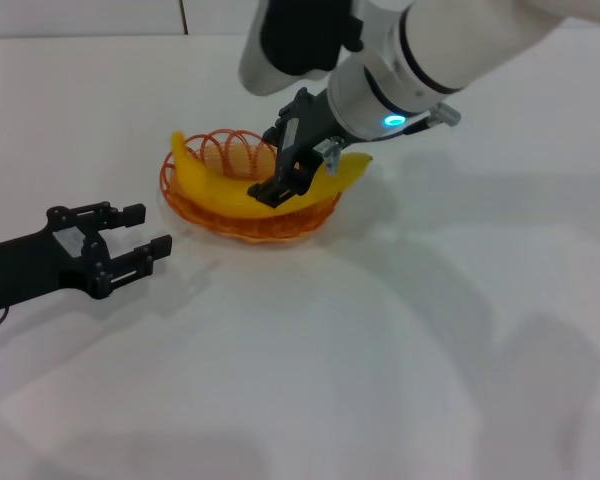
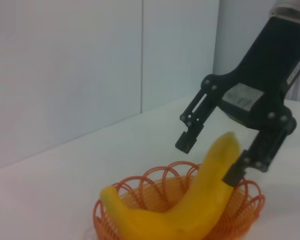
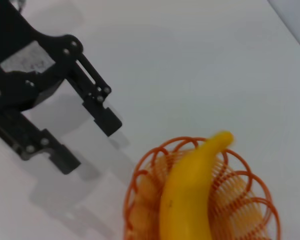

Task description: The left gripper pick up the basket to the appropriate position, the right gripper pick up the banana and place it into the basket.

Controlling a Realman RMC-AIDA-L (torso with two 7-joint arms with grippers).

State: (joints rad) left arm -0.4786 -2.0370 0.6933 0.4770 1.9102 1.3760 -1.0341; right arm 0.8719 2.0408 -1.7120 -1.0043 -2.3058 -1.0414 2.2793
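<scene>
The yellow banana (image 1: 215, 190) lies inside the orange wire basket (image 1: 176, 205) on the white table. Its ends stick out over the rim. My right gripper (image 1: 278, 170) hangs over the banana's right half, open, with its fingers astride the fruit. In the left wrist view the right gripper (image 2: 212, 155) has one finger (image 2: 189, 139) clear of the banana (image 2: 190, 205) and the other against its side, above the basket (image 2: 250, 210). My left gripper (image 1: 148, 230) is open and empty, low over the table just left of the basket. The right wrist view shows the left gripper (image 3: 90, 142), the banana (image 3: 190, 195) and the basket (image 3: 140, 175).
The white table (image 1: 380, 350) spreads out around the basket. A pale wall (image 2: 65, 75) stands behind it.
</scene>
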